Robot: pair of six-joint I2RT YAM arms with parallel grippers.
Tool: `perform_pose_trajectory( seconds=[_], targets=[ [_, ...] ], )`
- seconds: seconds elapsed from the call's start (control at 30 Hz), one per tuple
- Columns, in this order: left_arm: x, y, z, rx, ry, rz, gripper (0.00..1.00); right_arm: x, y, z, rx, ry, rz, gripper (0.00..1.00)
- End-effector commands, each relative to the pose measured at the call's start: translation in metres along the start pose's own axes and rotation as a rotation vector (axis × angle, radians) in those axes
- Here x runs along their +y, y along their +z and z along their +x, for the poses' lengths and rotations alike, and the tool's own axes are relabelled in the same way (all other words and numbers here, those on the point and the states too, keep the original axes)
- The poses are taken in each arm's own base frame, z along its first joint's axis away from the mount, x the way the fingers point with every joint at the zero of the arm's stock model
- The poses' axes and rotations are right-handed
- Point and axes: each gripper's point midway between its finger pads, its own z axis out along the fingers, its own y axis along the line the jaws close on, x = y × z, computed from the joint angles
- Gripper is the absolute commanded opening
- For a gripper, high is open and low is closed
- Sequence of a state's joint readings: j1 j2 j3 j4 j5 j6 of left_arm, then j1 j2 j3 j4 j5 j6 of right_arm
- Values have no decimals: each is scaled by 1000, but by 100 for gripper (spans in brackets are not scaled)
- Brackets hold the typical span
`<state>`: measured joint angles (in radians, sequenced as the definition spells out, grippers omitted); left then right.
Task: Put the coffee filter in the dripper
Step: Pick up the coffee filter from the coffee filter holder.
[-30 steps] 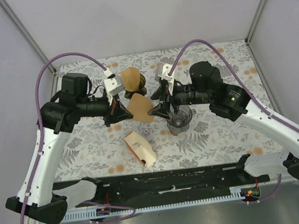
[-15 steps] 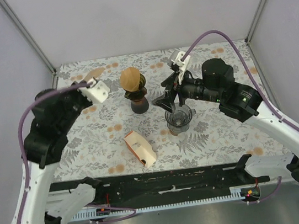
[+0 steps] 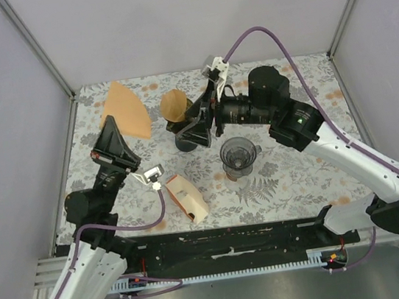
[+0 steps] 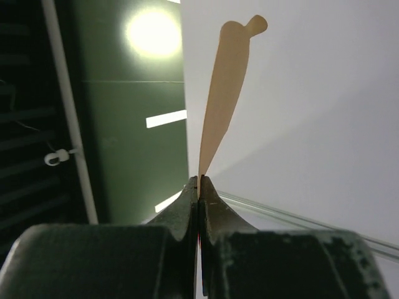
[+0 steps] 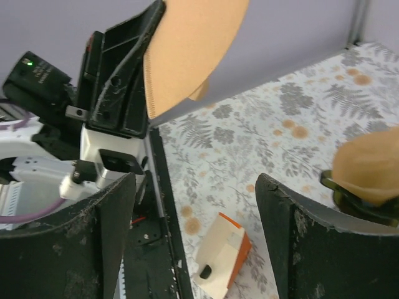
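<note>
Now carrying filter (image 4: 221, 106), clamped edge-on in closed left pincer (image 4: 198, 184), held high; dripper (image 3: 237, 155) well off to its right. Right pincer (image 5: 196, 218) wide, empty. Next, likely: swing over, lower point-first.

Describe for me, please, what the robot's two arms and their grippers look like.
The left arm and right arm have white shell links joined by black cylindrical joints. A purple cable loops along each. Each wrist carries a small white camera block. The left gripper and right gripper have black fingers tapering toward the tips; the right pair looks scuffed.
</note>
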<state>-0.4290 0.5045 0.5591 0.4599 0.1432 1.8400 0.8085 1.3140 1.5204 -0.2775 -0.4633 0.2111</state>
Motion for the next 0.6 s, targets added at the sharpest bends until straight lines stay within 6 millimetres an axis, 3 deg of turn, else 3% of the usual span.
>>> perform_pose_trajectory(
  seconds=[0.0,0.1,0.2,0.27,0.33,0.57],
  targets=[
    [73,-14,-1,11,225,-277,2,47,15,-32,-102,-4,-205,84],
    [71,-17,-7,-11,235,-285,2,58,24,-35,-107,-9,-255,84],
    [65,-18,-5,-11,213,-238,2,54,23,-36,-120,-61,-227,79],
    [42,-18,-1,-22,135,-71,2,45,17,-32,-133,-149,-180,77],
    [11,-26,-5,-69,-41,180,2,36,7,-29,-152,-239,-117,75],
    [-36,-53,-27,65,-859,747,2,23,-17,-21,-155,-480,-15,73]
  ],
)
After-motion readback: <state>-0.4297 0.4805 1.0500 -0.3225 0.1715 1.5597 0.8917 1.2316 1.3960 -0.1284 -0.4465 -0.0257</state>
